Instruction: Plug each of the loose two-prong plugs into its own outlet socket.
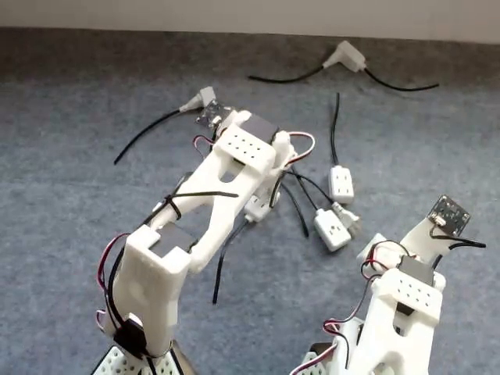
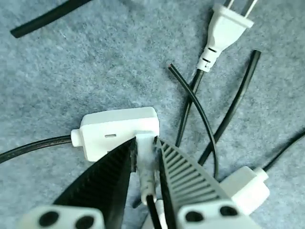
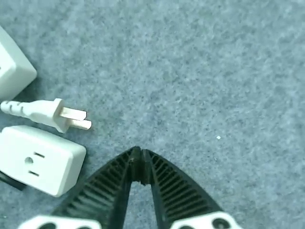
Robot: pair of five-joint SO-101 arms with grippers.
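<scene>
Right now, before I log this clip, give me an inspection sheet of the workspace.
Surface: grey carpet, flat.
Job's things: held plug meets socket block; loose plug lies beside second socket, unplugged; two further plugs, back-left plug loose and back-right plug already in a socket.
Clutter: nothing seen.
Grippers: left gripper shut on held plug; right gripper shut, empty, over bare carpet.
Cables: black leads cross loosely between the parts.
Surroundings: pale wall along the far edge.

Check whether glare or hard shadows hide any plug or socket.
High view: even light, no glare on the white socket. Left wrist view: soft shadow only, socket block and held plug plain. Right wrist view: loose plug prongs plain, faint shadow.
</scene>
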